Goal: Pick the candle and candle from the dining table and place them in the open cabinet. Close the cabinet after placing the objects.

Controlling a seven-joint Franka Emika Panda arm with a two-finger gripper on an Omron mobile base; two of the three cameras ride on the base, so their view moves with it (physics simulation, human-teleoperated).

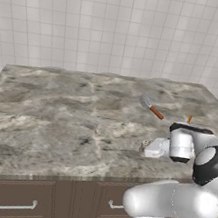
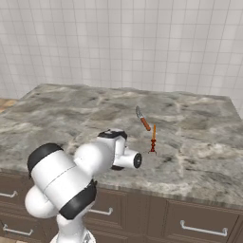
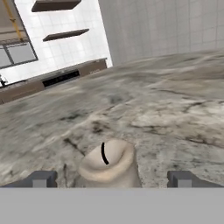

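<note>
Gripper [image 3: 112, 178] released, its two tips spread wide at the bottom of the hand view with the short beige candle [image 3: 109, 165] sitting between them, untouched. That candle stands upright on the counter [image 1: 54, 116], wick up (a short dark curve on top), its long axis vertical though it is nearly as wide as tall. In the right base view the orange taper candle [image 2: 153, 140] stands upright just right of centre, past the arm, with a knife [image 2: 143, 120] lying flat above it, blade toward the upper left. Closing too high could pinch only the rim and tip the stub over; a sweeping wrist could also topple the slim taper nearby.
</note>
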